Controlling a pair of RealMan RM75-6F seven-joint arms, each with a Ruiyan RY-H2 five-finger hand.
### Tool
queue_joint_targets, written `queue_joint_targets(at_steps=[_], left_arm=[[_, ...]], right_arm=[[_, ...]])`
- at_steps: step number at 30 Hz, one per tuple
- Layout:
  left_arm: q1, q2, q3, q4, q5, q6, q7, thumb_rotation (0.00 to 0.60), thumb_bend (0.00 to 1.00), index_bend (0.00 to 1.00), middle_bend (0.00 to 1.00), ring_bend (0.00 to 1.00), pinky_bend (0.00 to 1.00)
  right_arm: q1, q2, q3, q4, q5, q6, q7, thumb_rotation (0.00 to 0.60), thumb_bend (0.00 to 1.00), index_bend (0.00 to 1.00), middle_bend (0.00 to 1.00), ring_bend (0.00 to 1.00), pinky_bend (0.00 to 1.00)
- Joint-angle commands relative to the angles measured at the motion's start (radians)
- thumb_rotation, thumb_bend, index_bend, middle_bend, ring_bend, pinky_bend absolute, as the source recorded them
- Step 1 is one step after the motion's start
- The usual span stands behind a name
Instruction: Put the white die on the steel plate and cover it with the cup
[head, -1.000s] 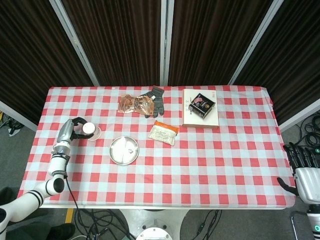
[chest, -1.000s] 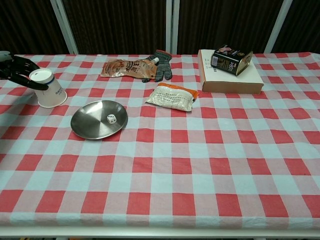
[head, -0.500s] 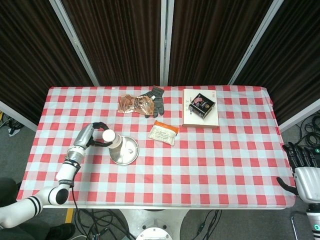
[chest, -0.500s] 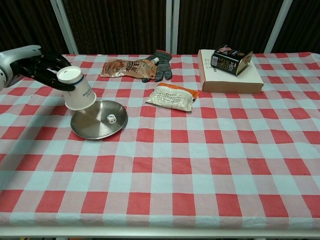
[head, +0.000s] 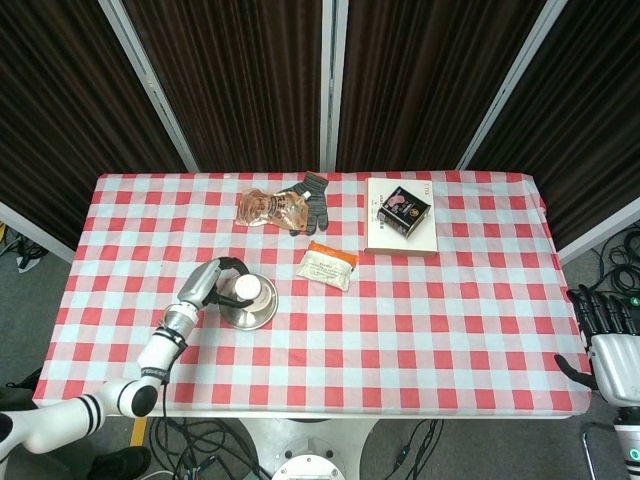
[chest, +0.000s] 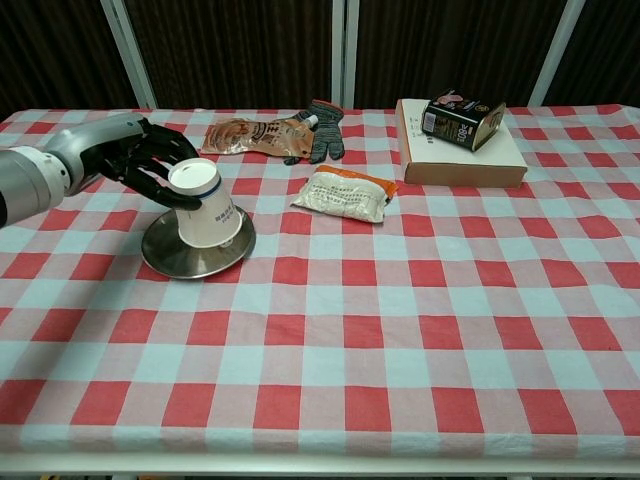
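The left hand (chest: 150, 160) has carried the upturned white paper cup (chest: 208, 207) from the desk's left edge across to the round steel plate (chest: 170, 255). Tilted, the cup now hides the small white die.

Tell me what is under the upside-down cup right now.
The steel plate shows beneath the inverted paper cup, which the left hand grips. No die is visible; the cup would hide it.

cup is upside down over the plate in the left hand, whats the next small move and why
Probably lower the cup straight down and level it until its rim sits flat on the steel plate, then let go. The left hand holds it mouth-down and tilted over the plate, and the die no longer shows, so it seems hidden under the cup. The right hand waits off the table.
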Motion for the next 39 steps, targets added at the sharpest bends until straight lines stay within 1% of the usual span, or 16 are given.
queue_joint_targets(at_steps=[1, 5, 9, 17, 21, 25, 28, 33, 36, 39], left_arm=[[-0.006, -0.011, 0.003, 0.007, -0.012, -0.003, 0.011, 0.600, 0.16, 0.54, 0.45, 0.23, 0.23], [-0.011, -0.028, 0.010, 0.026, -0.029, -0.010, 0.027, 0.600, 0.16, 0.54, 0.45, 0.23, 0.21], [-0.016, -0.045, 0.018, 0.066, -0.044, 0.003, 0.078, 0.600, 0.16, 0.54, 0.45, 0.23, 0.21], [0.009, -0.029, -0.002, 0.088, -0.101, 0.021, 0.085, 0.600, 0.16, 0.54, 0.44, 0.23, 0.20], [0.018, -0.016, -0.002, 0.067, -0.107, 0.015, 0.078, 0.600, 0.16, 0.54, 0.44, 0.23, 0.20], [0.022, 0.000, 0.012, 0.008, -0.072, 0.016, 0.070, 0.600, 0.16, 0.54, 0.44, 0.23, 0.20], [0.017, 0.004, 0.019, -0.010, -0.060, 0.006, 0.072, 0.600, 0.16, 0.54, 0.44, 0.23, 0.20], [0.010, -0.015, 0.010, 0.051, -0.087, 0.026, 0.114, 0.600, 0.16, 0.54, 0.44, 0.23, 0.20], [0.010, -0.019, -0.005, 0.095, -0.125, 0.031, 0.133, 0.600, 0.16, 0.54, 0.44, 0.23, 0.20], [0.017, -0.008, -0.017, 0.096, -0.146, 0.033, 0.133, 0.600, 0.16, 0.54, 0.44, 0.23, 0.20]], right_arm=[[0.000, -0.001, 0.001, 0.002, 0.004, -0.003, 0.002, 0.600, 0.11, 0.03, 0.00, 0.00, 0.00], [0.002, -0.001, 0.002, 0.002, 0.004, -0.005, 0.003, 0.600, 0.11, 0.03, 0.00, 0.00, 0.00], [0.002, 0.000, 0.002, 0.000, 0.003, -0.004, 0.003, 0.600, 0.11, 0.03, 0.00, 0.00, 0.00], [0.005, -0.003, 0.000, 0.010, 0.002, -0.010, 0.012, 0.600, 0.11, 0.03, 0.00, 0.00, 0.00], [0.007, -0.006, -0.001, 0.016, -0.005, -0.009, 0.019, 0.600, 0.11, 0.03, 0.00, 0.00, 0.00], [0.008, -0.006, -0.001, 0.014, -0.006, -0.010, 0.015, 0.600, 0.11, 0.03, 0.00, 0.00, 0.00], [0.007, -0.003, 0.000, 0.010, -0.003, -0.008, 0.012, 0.600, 0.11, 0.03, 0.00, 0.00, 0.00], [0.007, -0.002, 0.002, 0.008, -0.001, -0.007, 0.011, 0.600, 0.11, 0.03, 0.00, 0.00, 0.00], [0.009, -0.003, 0.002, 0.008, -0.005, -0.006, 0.011, 0.600, 0.11, 0.03, 0.00, 0.00, 0.00], [0.009, -0.005, 0.001, 0.010, -0.009, -0.004, 0.013, 0.600, 0.11, 0.03, 0.00, 0.00, 0.00]])
